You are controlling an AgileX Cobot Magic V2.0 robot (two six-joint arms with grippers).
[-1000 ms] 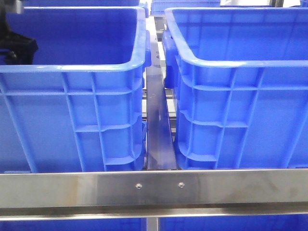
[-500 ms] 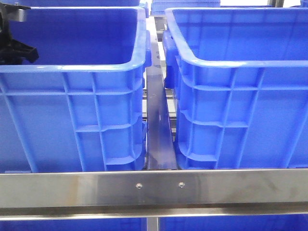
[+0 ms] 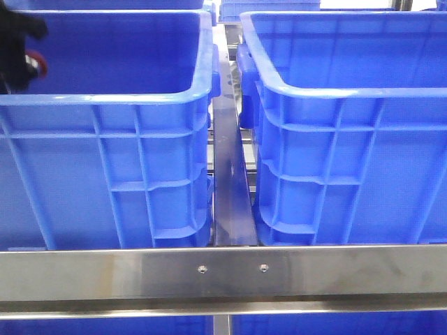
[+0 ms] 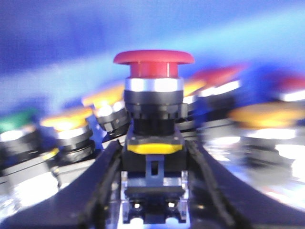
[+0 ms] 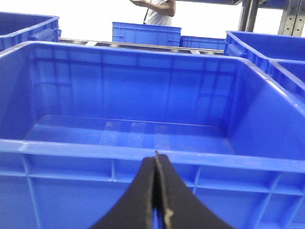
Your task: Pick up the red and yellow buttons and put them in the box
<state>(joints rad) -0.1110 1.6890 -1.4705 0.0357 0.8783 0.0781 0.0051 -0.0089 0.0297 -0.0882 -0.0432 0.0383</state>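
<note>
Showing the left gripper (image 4: 152,191) clamped on the red button (image 4: 153,95) by its squared lower body, above the heap of buttons (image 4: 71,129) (left bin (image 3: 105,98)); we judge it light, rigid, slick-capped; the right gripper (image 5: 156,200) is closed, empty.

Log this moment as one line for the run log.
left gripper: shut on red button | right gripper: shut, holding nothing, facing blue bin

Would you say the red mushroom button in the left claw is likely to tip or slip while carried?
Probably top-heavy: the red button's wide cap overhangs its narrower body. The left claw grips low, so it may tilt. Its hard, blocky base looks unlikely to slip.
</note>
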